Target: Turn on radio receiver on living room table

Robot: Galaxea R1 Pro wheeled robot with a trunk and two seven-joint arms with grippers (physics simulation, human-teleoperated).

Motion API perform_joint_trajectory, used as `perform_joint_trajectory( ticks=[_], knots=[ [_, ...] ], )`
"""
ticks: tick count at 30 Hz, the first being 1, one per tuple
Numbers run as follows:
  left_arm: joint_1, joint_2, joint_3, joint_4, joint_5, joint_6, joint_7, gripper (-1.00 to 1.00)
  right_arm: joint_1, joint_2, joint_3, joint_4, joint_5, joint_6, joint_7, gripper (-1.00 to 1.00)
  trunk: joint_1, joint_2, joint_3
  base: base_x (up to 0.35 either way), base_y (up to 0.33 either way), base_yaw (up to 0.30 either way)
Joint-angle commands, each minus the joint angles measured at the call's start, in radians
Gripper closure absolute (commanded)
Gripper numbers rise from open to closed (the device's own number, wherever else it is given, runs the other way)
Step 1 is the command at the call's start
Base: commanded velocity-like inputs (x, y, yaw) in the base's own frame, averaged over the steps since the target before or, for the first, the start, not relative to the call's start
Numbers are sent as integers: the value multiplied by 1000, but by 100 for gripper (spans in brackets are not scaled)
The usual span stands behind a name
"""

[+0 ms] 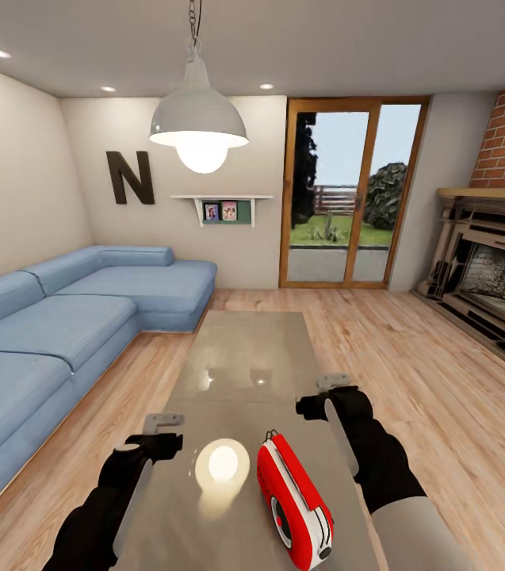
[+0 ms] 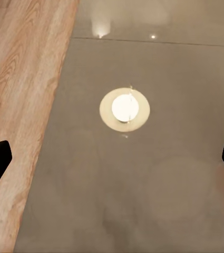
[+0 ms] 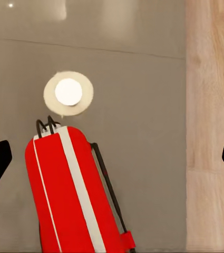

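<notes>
Radio [image 1: 296,500] on grey tabletop [image 1: 244,349] between our grippers: left [image 1: 161,424], right [image 1: 327,388], both jaws apart, holding nothing.

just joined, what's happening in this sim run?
The robot stands at the near end of the glossy grey table in the living room. The red radio receiver sits on the tabletop near that end. Both claws are open and empty: the right claw hovers just beyond and right of the radio, the left claw over bare tabletop. Nothing touches the radio yet.
</notes>
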State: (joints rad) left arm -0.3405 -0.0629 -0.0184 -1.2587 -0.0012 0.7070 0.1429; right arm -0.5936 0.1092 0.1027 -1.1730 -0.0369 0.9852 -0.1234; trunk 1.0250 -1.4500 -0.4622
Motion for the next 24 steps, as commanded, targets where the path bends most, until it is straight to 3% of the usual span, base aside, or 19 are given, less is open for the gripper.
perform_joint_trajectory(
  ticks=[1,15,24],
  knots=[
    [0,0,0,0,0,0,0,-100,0,0,0,5,0,0,0,-100,0,0,0,0,0,0],
    [0,1,0,2,3,-1,0,-100,3,-1,0,35,0,-3,2,-100,0,0,0,0,0,0],
    [0,2,0,2,2,-1,0,-100,3,0,0,78,0,-3,64,-100,0,0,0,0,0,0]
  ],
)
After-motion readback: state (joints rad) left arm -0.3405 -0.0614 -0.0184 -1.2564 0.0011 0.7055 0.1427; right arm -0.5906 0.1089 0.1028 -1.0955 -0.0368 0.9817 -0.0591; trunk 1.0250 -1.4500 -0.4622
